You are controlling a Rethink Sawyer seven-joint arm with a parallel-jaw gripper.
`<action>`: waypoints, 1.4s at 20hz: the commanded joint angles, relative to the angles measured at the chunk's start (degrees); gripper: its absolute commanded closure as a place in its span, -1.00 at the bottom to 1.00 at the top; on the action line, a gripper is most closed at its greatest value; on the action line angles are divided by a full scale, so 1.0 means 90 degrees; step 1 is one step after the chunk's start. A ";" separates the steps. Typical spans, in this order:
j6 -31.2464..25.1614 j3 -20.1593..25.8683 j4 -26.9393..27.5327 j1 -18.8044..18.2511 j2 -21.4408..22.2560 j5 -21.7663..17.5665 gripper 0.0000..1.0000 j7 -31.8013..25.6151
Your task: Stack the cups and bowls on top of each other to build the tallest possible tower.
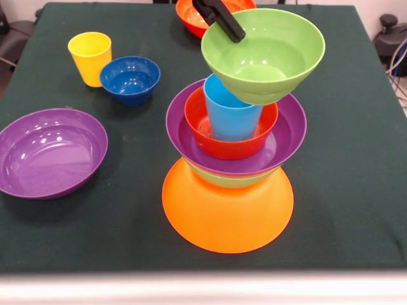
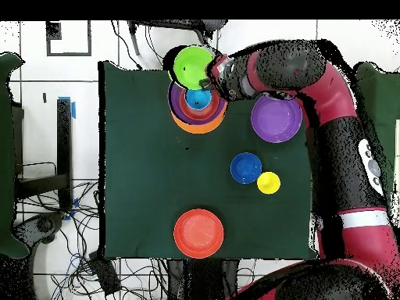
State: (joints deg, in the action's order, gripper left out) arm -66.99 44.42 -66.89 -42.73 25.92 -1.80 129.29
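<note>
The tower stands on an upturned orange bowl (image 1: 227,213). On it sit a green bowl (image 1: 222,180), a purple bowl (image 1: 286,136), a red-orange bowl (image 1: 229,147) and a light blue cup (image 1: 230,114). My gripper (image 1: 233,33) is shut on the far rim of a second green bowl (image 1: 264,54) and holds it tilted at the cup's rim, offset to the right. I cannot tell if it touches the cup. In the overhead view the gripper (image 2: 209,82) and the held green bowl (image 2: 191,66) are over the tower (image 2: 199,117).
A yellow cup (image 1: 89,57) and a small dark blue bowl (image 1: 130,79) stand at the far left. A purple bowl (image 1: 49,152) lies at the left. A red-orange bowl (image 1: 189,16) sits behind the gripper at the far edge.
</note>
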 commanded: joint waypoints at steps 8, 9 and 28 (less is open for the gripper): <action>-0.0397 0.0249 -0.0463 -0.0331 0.0080 -0.0262 1.00 -0.1669; -0.0416 0.0258 -0.0466 -0.0352 0.0078 -0.0275 1.00 -0.1677; 0.0408 0.0593 -0.1519 -0.0840 0.0315 -0.0463 1.00 -0.1476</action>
State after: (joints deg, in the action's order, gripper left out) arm -66.97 47.85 -74.47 -51.14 28.02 -2.40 129.29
